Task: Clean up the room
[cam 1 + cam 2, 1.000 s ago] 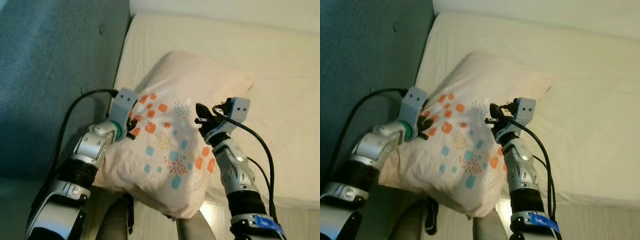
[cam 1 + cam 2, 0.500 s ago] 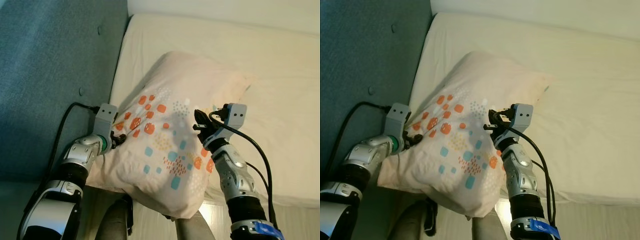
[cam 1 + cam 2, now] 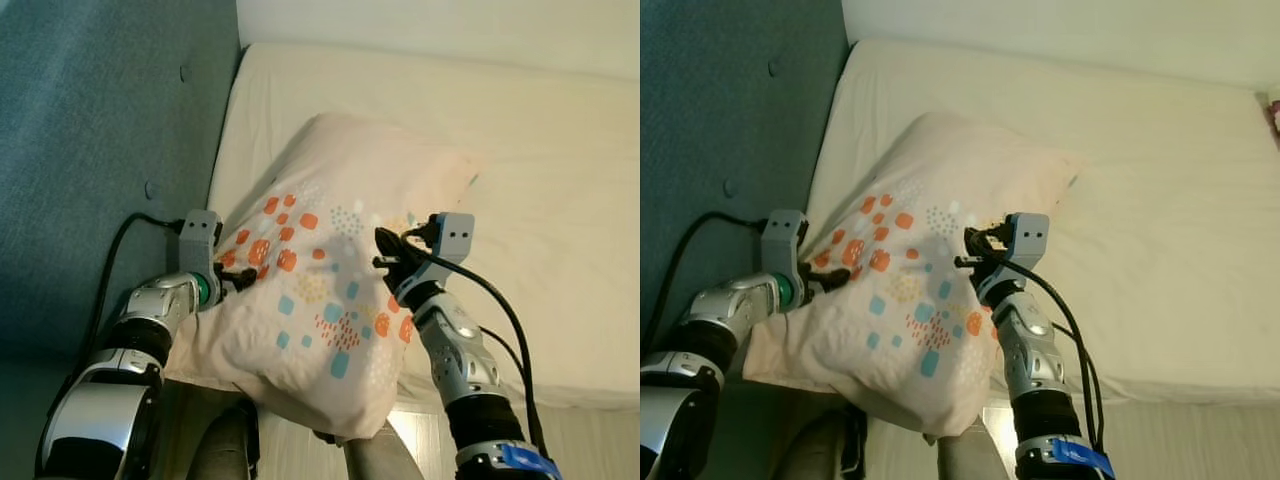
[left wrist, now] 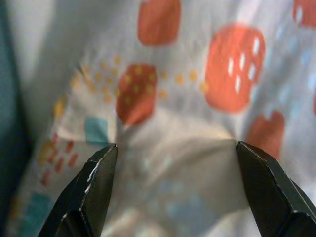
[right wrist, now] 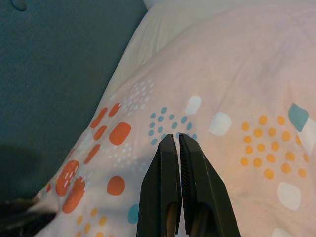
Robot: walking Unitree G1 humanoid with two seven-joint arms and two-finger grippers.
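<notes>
pillow (image 3: pixel 340 260): centre of the head views, lying across the near edge of the cream mattress (image 3: pixel 560 200) by the blue headboard (image 3: pixel 90 150) | left gripper (image 3: pixel 238 280): has slid back to the pillow's lower-left edge, fingers spread wide against the cover | right gripper (image 5: pixel 174 163): fingers pressed together, over the pillow, gripping nothing I can see | meaning: pillow likely released and nearly placed

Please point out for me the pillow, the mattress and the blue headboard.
pillow (image 3: pixel 340 240): left eye view, on its patterned top face.
mattress (image 3: pixel 560 170): left eye view, on the bare cream sheet beside the pillow.
headboard (image 3: pixel 720 110): right eye view, on its blue padded face.
</notes>
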